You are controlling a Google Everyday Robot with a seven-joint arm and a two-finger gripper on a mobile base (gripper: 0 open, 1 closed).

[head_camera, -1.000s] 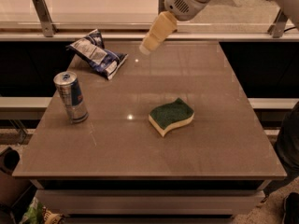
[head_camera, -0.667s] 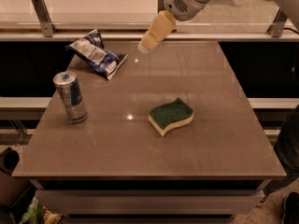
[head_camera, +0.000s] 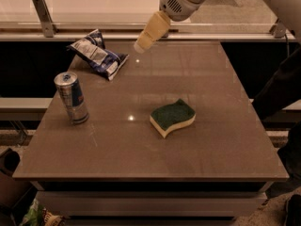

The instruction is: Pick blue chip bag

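Gripper (head_camera: 142,42) hangs over the far edge of the table (head_camera: 221,145), angled down-left, apart from every object. From my view I cannot tell whether it is released or clenched. Blue chip bag (head_camera: 99,55) lies crumpled at the far left corner, near the gripper's left. Can (head_camera: 72,98) stands nearer on the left; sponge (head_camera: 172,117) lies mid-table.

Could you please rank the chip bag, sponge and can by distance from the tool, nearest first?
1. Blue chip bag, left of the tool hovering over the table's far side.
2. Sponge (centre) and can (left edge): too close to call.
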